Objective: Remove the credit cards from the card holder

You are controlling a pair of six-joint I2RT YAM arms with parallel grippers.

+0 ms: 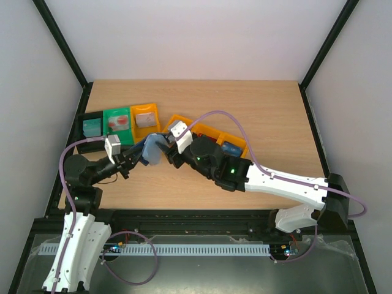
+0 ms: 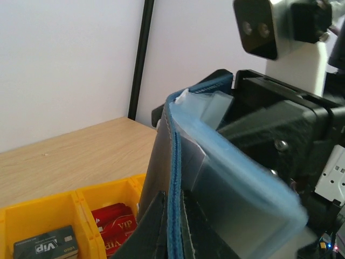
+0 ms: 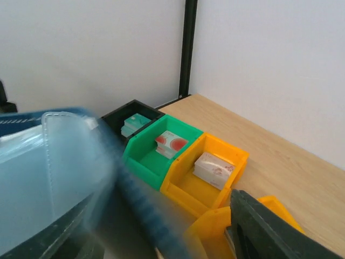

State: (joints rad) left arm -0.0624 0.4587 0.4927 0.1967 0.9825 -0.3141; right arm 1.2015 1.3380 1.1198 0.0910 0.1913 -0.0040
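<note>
- My left gripper point(image 1: 136, 158) is pinching the card holder point(image 1: 153, 149), keeping it upright off the table so its pockets face my other arm.
- The right gripper point(image 1: 173, 157) is up against those pockets, I guess to fish out a card. It's about half open; can't tell if it's moving.
- The orange tray point(image 2: 81, 195) with red cards point(image 2: 114, 225) sits close by.

Navy card holder point(image 1: 152, 149) stands open and upright, left of centre. Red credit cards point(image 2: 114, 222) and a dark grey card point(image 2: 47, 247) lie in the orange tray point(image 2: 81, 197).
</note>
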